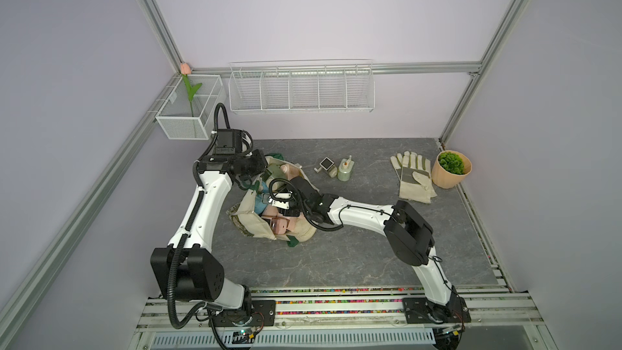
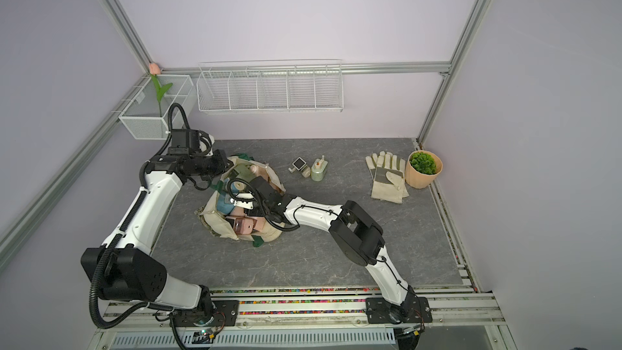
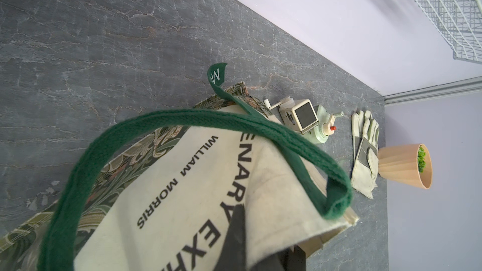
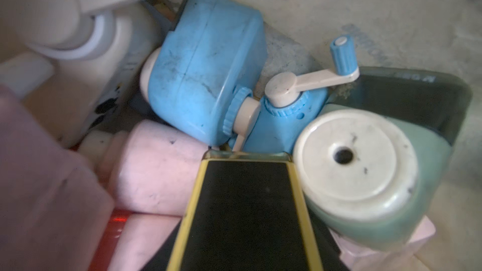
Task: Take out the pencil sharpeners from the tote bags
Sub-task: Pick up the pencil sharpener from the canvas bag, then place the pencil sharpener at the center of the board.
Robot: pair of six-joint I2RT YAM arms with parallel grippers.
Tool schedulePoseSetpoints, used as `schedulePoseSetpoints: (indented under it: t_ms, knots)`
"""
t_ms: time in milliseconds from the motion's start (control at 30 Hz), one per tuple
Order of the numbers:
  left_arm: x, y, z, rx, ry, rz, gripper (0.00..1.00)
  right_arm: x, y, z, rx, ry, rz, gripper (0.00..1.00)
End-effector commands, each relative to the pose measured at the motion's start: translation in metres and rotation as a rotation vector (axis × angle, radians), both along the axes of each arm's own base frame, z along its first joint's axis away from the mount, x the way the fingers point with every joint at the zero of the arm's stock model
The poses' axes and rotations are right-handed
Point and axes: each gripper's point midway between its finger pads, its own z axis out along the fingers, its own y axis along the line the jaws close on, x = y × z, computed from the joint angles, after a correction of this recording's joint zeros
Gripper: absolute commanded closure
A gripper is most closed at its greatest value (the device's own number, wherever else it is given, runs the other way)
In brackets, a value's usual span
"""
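At tote mouth: left gripper [image 1: 264, 173] clamped shut on rim of tote bag [image 1: 249, 207], holding it open.
Inside tote: right gripper [image 1: 277, 203] among pencil sharpeners [image 4: 208, 66]; grip cannot be told.
Already out: cream sharpener [image 1: 327, 167], pale green sharpener [image 1: 346, 170], on tabletop [image 1: 336, 247].

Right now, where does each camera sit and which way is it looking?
Top views: high over the front rail, looking down on the table; left arm and right arm meet at the tote bag.
Left wrist: outside the bag, facing gloves and plant pot; a left pincer finger shows.
Right wrist: inside the bag, facing a blue sharpener; no pincer clearly shows.
Shared: top and left wrist both see gloves.
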Motion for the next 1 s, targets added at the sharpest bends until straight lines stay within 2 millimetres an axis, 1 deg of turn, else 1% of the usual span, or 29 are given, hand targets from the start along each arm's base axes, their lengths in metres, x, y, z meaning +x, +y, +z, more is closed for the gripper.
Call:
schedulePoseSetpoints:
  t_ms: [0, 133, 333, 400, 500, 567, 667, 700, 800, 967]
  knots:
    - [-0.009, 0.002, 0.007, 0.002, -0.006, -0.003, 1.00, -0.012, -0.006, 0.058, 0.148, 0.039, 0.023, 0.67]
    - [-0.008, 0.002, 0.007, 0.000, -0.005, -0.003, 1.00, -0.023, -0.013, 0.086, 0.233, 0.076, 0.035, 0.71]
    - [-0.008, 0.003, 0.007, 0.003, -0.004, 0.001, 1.00, -0.033, -0.029, 0.117, 0.341, 0.146, 0.035, 0.72]
    - [-0.008, 0.003, 0.006, 0.003, -0.004, 0.001, 1.00, -0.034, -0.038, 0.128, 0.375, 0.159, 0.024, 0.72]
    - [-0.008, 0.003, 0.006, 0.005, -0.004, 0.002, 1.00, -0.031, -0.059, 0.142, 0.417, 0.160, -0.017, 0.72]
    - [-0.008, 0.004, 0.006, 0.005, -0.004, 0.004, 1.00, -0.023, -0.079, 0.151, 0.457, 0.155, -0.065, 0.72]
    - [-0.008, 0.004, 0.007, 0.004, -0.006, 0.002, 1.00, 0.000, -0.117, 0.159, 0.519, 0.146, -0.184, 0.72]
    - [-0.008, 0.003, 0.007, 0.003, -0.005, 0.002, 1.00, 0.010, -0.131, 0.158, 0.532, 0.141, -0.238, 0.72]
    - [-0.008, 0.003, 0.007, 0.002, -0.006, 0.001, 1.00, 0.041, -0.170, 0.148, 0.546, 0.129, -0.402, 0.72]
    - [-0.008, 0.004, 0.008, 0.000, -0.009, 0.003, 1.00, 0.088, -0.230, 0.123, 0.604, 0.144, -0.648, 0.72]
